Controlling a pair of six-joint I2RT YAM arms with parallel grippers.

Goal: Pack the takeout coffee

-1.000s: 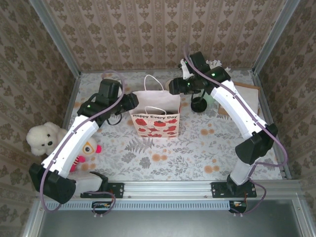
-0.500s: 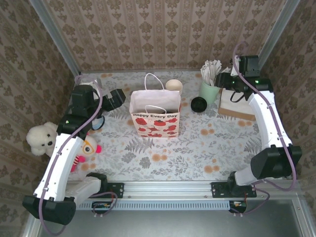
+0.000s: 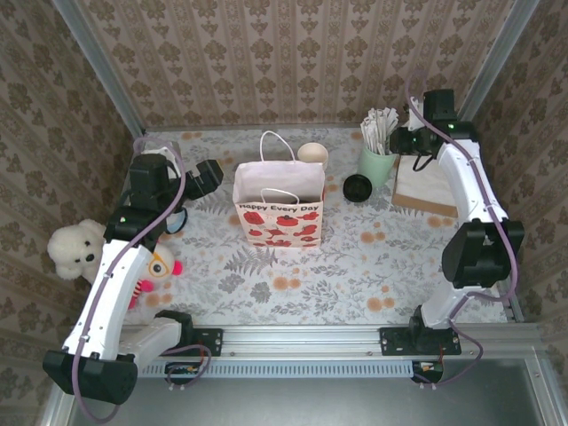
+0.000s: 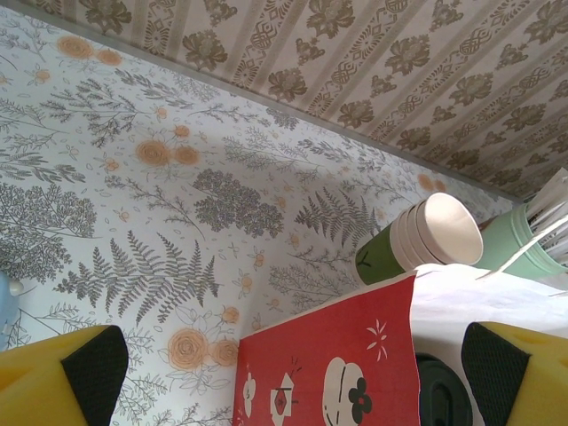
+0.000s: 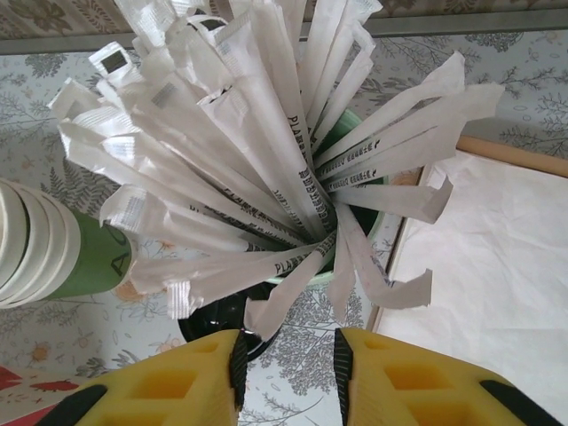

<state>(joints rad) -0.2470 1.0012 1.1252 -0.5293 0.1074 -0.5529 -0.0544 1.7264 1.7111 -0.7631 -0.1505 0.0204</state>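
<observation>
Top view, 9 o'clock edge of the bench: plush toy, well apart from the work. Left end effector is at 9 o'clock of the gift bag, jaws at full spread, nothing in them. Its wrist view looks over the bag's red side, so it is probably there to steady the bag. Bag upright at centre, mouth open, handles up, presumably so a cup can go in from above. Stack of unlidded cups upright at 1 o'clock of the bag. Loose black lid flat on the bench, at 3 o'clock of the bag's mouth, just beside the mint cup of wrapped sticks. Right end effector at 2 o'clock of the mint cup, jaws at a narrow gap, empty. The fanned sticks lie between it and the lid, so that approach looks awkward. Tray with white paper at 3 o'clock of the mint cup
</observation>
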